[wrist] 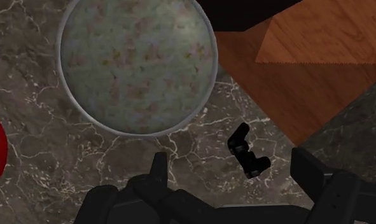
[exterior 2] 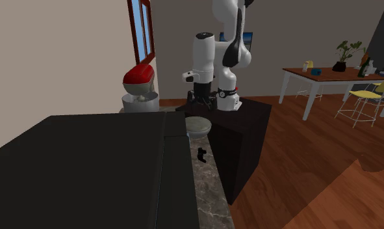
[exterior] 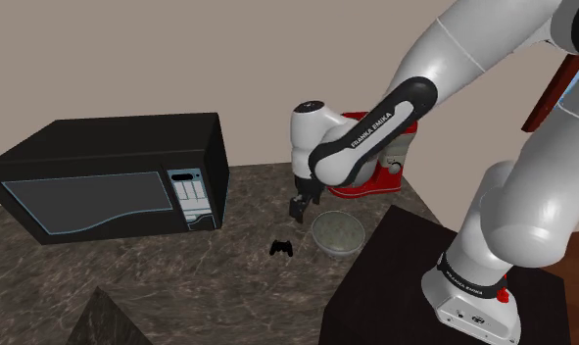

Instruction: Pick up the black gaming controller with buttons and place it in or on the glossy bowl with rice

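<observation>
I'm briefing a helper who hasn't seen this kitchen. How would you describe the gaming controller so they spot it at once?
Start at the big black microwave on the dark marbled countertop. To its right in the shoulder view sits a round speckled bowl, in front of a red stand mixer. The controller lies just left of that bowl: small, black, two-handled, far smaller than anything nearby.

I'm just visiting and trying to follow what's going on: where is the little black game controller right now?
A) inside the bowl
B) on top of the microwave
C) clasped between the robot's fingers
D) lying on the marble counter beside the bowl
D: the controller lies on the counter next to the bowl, and the open gripper hangs above it, holding nothing.
</observation>
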You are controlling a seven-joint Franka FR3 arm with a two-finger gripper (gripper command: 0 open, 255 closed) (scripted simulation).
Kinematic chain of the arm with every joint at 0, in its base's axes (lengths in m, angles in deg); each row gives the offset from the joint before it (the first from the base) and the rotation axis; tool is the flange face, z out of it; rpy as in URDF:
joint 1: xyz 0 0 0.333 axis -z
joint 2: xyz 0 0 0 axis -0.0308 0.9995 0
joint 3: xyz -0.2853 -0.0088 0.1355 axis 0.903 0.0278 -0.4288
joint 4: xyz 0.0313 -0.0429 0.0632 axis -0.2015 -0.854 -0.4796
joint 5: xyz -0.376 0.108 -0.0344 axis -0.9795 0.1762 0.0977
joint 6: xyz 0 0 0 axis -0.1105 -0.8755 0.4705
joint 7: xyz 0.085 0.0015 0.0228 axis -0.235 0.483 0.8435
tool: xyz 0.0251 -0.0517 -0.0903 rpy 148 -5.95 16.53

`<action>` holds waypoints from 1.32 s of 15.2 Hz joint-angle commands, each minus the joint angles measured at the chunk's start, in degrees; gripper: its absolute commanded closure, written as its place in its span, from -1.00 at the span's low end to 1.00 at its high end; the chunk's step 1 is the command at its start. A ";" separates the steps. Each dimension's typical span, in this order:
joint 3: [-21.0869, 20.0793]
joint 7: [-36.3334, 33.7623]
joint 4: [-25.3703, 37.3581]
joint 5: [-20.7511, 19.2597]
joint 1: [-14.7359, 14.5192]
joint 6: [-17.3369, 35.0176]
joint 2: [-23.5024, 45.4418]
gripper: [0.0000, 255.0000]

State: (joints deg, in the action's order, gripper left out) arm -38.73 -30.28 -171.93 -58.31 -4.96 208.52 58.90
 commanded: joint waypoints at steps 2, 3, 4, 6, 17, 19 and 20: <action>-0.61 -1.31 1.82 -1.06 -0.37 5.97 7.43 -1.00; -0.76 -1.91 2.62 -1.56 -0.59 7.66 9.85 -1.00; -0.86 -2.54 3.50 -2.13 -0.84 9.27 12.27 -1.00; -0.86 -3.87 5.50 -3.37 -1.50 12.26 17.12 -1.00; 1.44 -7.16 10.53 -7.02 -4.37 21.19 30.85 -1.00; 1.45 -7.15 10.52 -7.00 -4.38 21.20 30.85 -1.00; 1.45 -7.14 10.53 -7.00 -4.38 21.19 30.85 -1.00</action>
State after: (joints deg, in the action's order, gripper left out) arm -37.32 -37.38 -161.47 -65.27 -9.29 229.57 89.57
